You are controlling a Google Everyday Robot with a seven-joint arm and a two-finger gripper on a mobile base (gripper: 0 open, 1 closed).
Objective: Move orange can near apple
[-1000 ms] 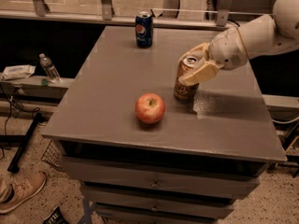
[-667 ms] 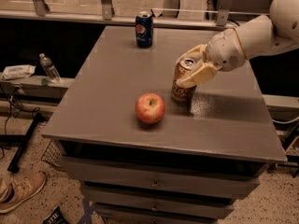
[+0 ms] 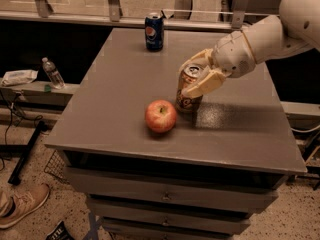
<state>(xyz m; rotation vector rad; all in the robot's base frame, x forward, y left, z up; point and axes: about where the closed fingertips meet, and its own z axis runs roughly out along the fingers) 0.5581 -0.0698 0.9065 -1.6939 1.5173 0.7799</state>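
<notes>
The orange can (image 3: 187, 98) stands upright on the grey table (image 3: 125, 84), just right of the red apple (image 3: 161, 116), nearly touching it. My gripper (image 3: 196, 74) reaches in from the right and is shut on the can's upper part, one finger (image 3: 202, 85) across its front and the other behind its silver top. The white arm extends to the upper right.
A dark blue Pepsi can (image 3: 154, 31) stands at the table's far edge. Drawers sit under the tabletop. At left are a plastic bottle (image 3: 52, 73) on a ledge, cables, and a shoe (image 3: 22, 206) on the floor. A rail runs behind the table.
My gripper has carried the orange can leftward and toward the front, closer to the apple. The apple and Pepsi can have not moved.
</notes>
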